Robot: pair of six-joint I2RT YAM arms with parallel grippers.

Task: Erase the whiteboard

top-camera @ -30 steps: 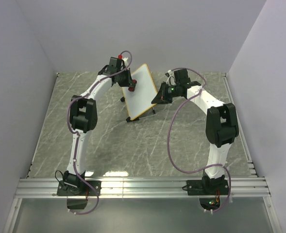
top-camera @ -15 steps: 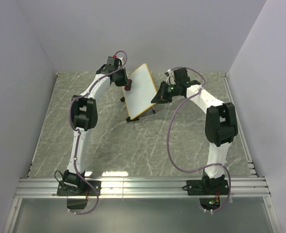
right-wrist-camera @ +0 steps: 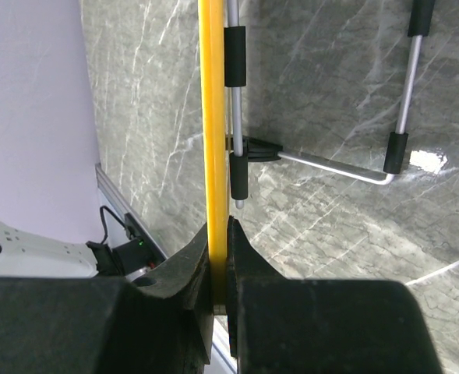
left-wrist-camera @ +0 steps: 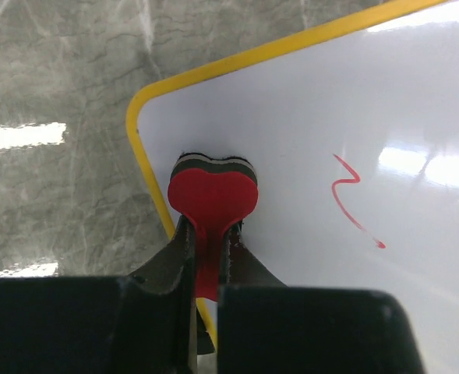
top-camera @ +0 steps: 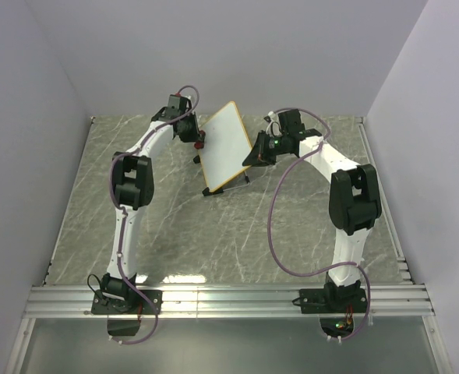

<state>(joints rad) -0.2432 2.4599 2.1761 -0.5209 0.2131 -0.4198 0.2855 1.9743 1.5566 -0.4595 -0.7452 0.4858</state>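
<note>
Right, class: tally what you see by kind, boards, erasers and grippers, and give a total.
Whiteboard: 1
Eraser: 1
Grippers: 2, left gripper and right gripper
Total: 4

right fingers (right-wrist-camera: 187, 263) pinching whiteboard (right-wrist-camera: 210, 117) yellow edge, metal stand (right-wrist-camera: 323, 167) beside, marble table (right-wrist-camera: 323, 70)

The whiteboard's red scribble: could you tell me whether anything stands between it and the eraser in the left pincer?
Nothing visible does: only bare whiteboard separates the eraser, clamped in the left pincer, from the red scribble.
</note>
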